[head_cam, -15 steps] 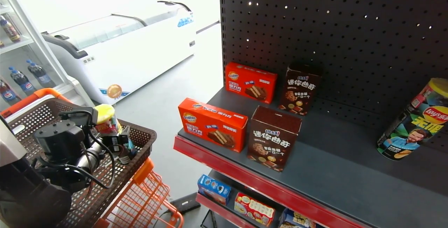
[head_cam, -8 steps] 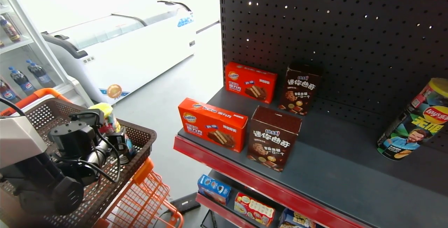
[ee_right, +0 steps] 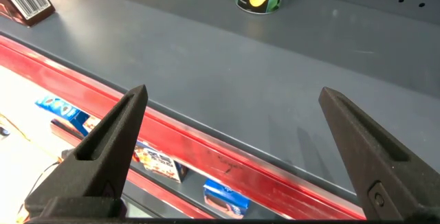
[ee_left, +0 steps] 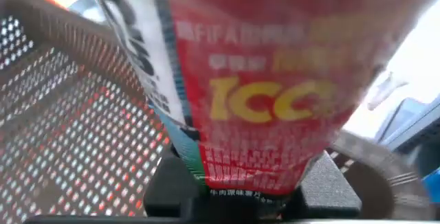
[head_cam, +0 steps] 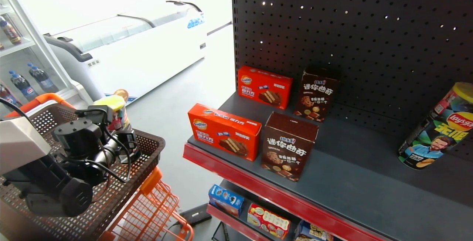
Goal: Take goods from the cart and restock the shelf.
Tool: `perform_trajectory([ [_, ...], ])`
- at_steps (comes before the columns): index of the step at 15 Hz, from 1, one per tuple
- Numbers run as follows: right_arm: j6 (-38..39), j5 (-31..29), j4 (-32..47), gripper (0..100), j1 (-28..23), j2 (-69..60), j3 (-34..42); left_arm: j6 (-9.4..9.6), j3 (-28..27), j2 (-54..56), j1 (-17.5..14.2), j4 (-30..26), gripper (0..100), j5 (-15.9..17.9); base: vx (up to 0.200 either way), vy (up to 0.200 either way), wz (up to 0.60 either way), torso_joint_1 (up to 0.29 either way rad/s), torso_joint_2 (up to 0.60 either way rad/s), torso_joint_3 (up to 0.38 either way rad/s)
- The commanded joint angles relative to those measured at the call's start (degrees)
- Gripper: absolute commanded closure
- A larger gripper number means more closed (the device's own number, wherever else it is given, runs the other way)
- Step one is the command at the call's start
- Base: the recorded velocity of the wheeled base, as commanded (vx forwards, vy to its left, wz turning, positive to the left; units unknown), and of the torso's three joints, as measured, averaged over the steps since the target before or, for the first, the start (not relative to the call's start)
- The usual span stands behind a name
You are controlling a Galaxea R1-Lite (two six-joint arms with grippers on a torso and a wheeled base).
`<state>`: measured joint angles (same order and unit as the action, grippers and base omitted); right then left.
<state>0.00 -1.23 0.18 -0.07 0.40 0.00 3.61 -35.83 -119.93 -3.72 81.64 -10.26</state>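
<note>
My left gripper (head_cam: 123, 139) is shut on a chips can (head_cam: 115, 115) with a yellow lid and red label, held upright partly inside the brown cart basket (head_cam: 151, 146). In the left wrist view the can (ee_left: 275, 80) rises between the fingers, with the basket's mesh behind it. My right gripper (ee_right: 234, 93) is open and holds nothing, hovering over the dark shelf (ee_right: 240, 59) near its red front edge. Another chips can (head_cam: 436, 130) stands tilted at the shelf's back right.
Two orange boxes (head_cam: 223, 130) and two brown boxes (head_cam: 288, 145) stand on the left part of the shelf (head_cam: 351, 170). Bare shelf lies between them and the tilted can. Lower shelves hold small packs (head_cam: 226, 198). A white freezer (head_cam: 129, 52) stands behind the cart.
My left gripper has shut on the chips can in the cart basket, and the arm's body has shifted a little. The shelf goods have not moved.
</note>
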Motion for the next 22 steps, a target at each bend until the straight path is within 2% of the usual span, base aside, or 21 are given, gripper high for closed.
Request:
perform_trajectory([
  [1, 0.00, 0.00, -0.01, 0, -0.01, 0.04, 0.00, 0.70, -2.93, 7.87, -0.06, -4.91, 100, 4.46, 0.000, 0.000, 0.00, 0.000, 0.00, 0.000],
  [3, 0.00, 0.00, -0.01, 0, -0.01, 0.04, -0.09, 0.87, -4.69, 14.73, 0.03, -12.47, 100, 9.56, 0.000, 0.000, 0.00, 0.000, 0.00, 0.000],
  [4, 0.00, 0.00, -0.01, 0, -0.01, 0.04, 0.00, 0.87, -5.48, 17.19, -0.06, -14.49, 100, 11.76, 0.000, 0.000, 0.00, 0.000, 0.00, 0.000],
  [5, 0.00, 0.00, -0.01, 0, -0.01, 0.04, 0.00, 0.96, -8.47, 19.65, 0.03, -17.04, 100, 13.96, 0.000, 0.000, 0.00, 0.000, 0.00, 0.000],
  [6, 0.00, 0.00, -0.01, 0, -0.01, 0.04, 0.00, 0.96, -11.02, 22.72, 0.82, -23.02, 100, 16.50, 0.000, 0.000, 0.00, 0.000, 0.00, 0.000],
  [7, 0.00, 0.00, -0.01, 0, -0.01, 0.04, -0.09, 0.52, -12.34, 27.47, 3.28, -29.26, 100, 19.41, 0.000, 0.000, 0.00, 0.000, 0.00, 0.000],
  [8, 0.00, 0.00, -0.01, 0, -0.01, 0.04, 0.00, 0.08, -13.57, 31.25, 5.83, -36.20, 100, 20.90, 0.000, 0.000, 0.00, 0.000, 0.00, 0.000],
  [9, 0.00, 0.00, -0.01, 0, -0.01, 0.04, -0.09, -0.27, -14.97, 33.80, 6.97, -41.65, 100, 21.25, 0.000, 0.000, 0.00, 0.000, 0.00, 0.000],
  [10, 0.00, 0.00, -0.01, 0, -0.01, 0.04, 0.00, -0.36, -14.97, 34.59, 7.50, -43.06, 100, 21.25, 0.000, 0.000, 0.00, 0.000, 0.00, 0.000],
  [11, 0.00, 0.00, -0.01, 0, -0.01, 0.04, 0.00, -0.53, -15.06, 34.77, 10.75, -42.53, 100, 21.43, 0.000, 0.000, 0.00, 0.000, 0.00, 0.000],
  [13, 0.00, 0.00, -0.01, 0, -0.01, 0.04, -0.09, -0.88, -16.91, 34.77, 14.18, -42.27, 100, 21.95, 0.000, 0.000, 0.00, 0.000, 0.00, 0.000],
  [14, 0.00, 0.00, -0.01, 0, -0.01, 0.04, 0.00, -1.59, -17.52, 34.85, 16.20, -42.44, 100, 26.08, 0.000, 0.000, 0.00, 0.000, 0.00, 0.000],
  [15, 0.00, 0.00, -0.01, 0, -0.01, 0.04, -0.09, -2.82, -17.08, 35.56, 16.64, -42.97, 100, 30.39, 0.000, 0.000, 0.00, 0.000, 0.00, 0.000],
  [17, 0.00, 0.00, -0.01, 0, -0.01, 0.04, -0.09, -2.99, -17.79, 37.23, 18.75, -43.41, 100, 31.80, 0.000, 0.000, 0.00, 0.000, 0.00, 0.000],
  [18, 0.00, 0.00, -0.01, 0, -0.01, 0.04, 0.00, -2.99, -17.96, 37.40, 21.74, -45.08, 100, 31.97, 0.000, 0.000, 0.00, 0.000, 0.00, 0.000],
  [19, 0.00, 0.00, -0.01, 0, -0.01, 0.04, -0.09, -2.99, -17.96, 37.84, 23.23, -47.89, 100, 32.24, 0.000, 0.000, 0.00, 0.000, 0.00, 0.000],
  [22, 0.00, 0.00, -0.01, 0, -0.01, 0.04, -0.09, -2.91, -19.98, 41.80, 25.16, -59.32, 100, 36.81, 0.000, 0.000, 0.00, 0.000, 0.00, 0.000],
])
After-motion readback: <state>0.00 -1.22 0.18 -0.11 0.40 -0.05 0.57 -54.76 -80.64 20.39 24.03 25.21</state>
